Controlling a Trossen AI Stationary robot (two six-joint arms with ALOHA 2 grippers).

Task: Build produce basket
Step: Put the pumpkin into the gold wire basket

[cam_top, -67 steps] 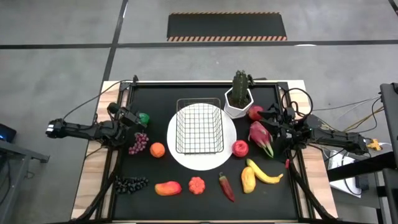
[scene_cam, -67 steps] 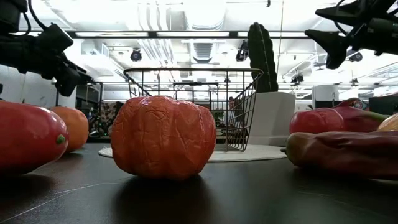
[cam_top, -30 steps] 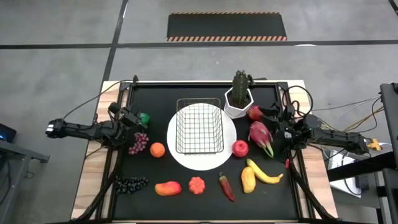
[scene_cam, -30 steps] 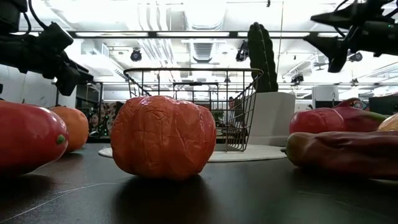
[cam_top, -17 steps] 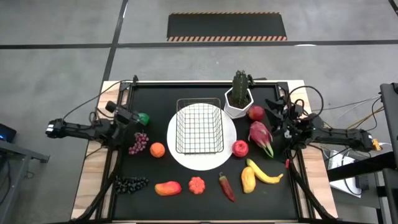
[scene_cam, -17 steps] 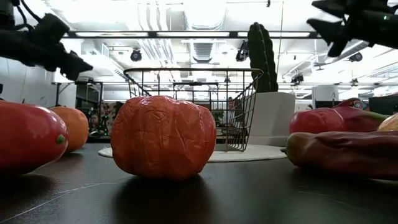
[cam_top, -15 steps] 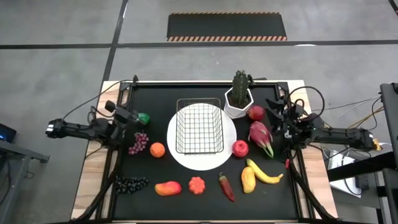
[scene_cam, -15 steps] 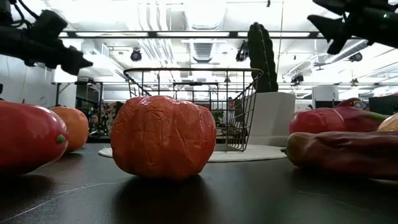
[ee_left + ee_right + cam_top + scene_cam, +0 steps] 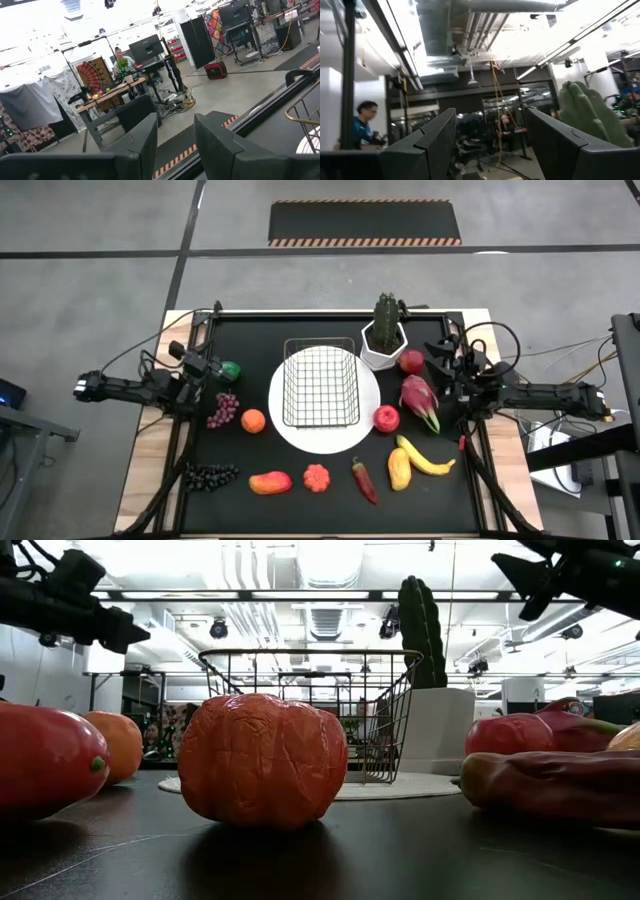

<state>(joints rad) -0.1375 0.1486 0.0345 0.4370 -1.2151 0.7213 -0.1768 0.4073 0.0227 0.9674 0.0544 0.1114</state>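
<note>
The small rectangular basket of thin dark wire grid (image 9: 320, 385) stands upright and empty on a round white plate (image 9: 368, 420) in the middle of the black table mat (image 9: 300, 505). In the low view the basket (image 9: 310, 710) shows behind an orange-red ribbed toy pumpkin (image 9: 262, 760).

All the toy produce lies on the mat around the plate. To the left of the basket are a round orange (image 9: 253, 420), a bunch of purple grapes (image 9: 222, 410) and a small green piece (image 9: 231, 369). In front of it lie a dark grape bunch (image 9: 209, 475), a red-and-yellow mango (image 9: 270, 482), the pumpkin (image 9: 317, 477) and a red chili (image 9: 364, 481). To its right are a red apple (image 9: 386, 418) at the plate's edge, a pink dragonfruit (image 9: 420, 402), a second red apple (image 9: 411, 361), a yellow banana (image 9: 428, 459) and a yellow pepper-like piece (image 9: 399, 468). A green cactus in a white hexagonal pot (image 9: 384, 338) stands behind the basket's right corner.

The left gripper (image 9: 207, 369) hangs above the mat left of the basket, near the green piece; in its wrist view the two fingers (image 9: 142, 140) stand apart with nothing between them. The right gripper (image 9: 440, 360) hangs right of the basket, near the far red apple, its fingers (image 9: 437, 135) parted wider, also holding nothing.
</note>
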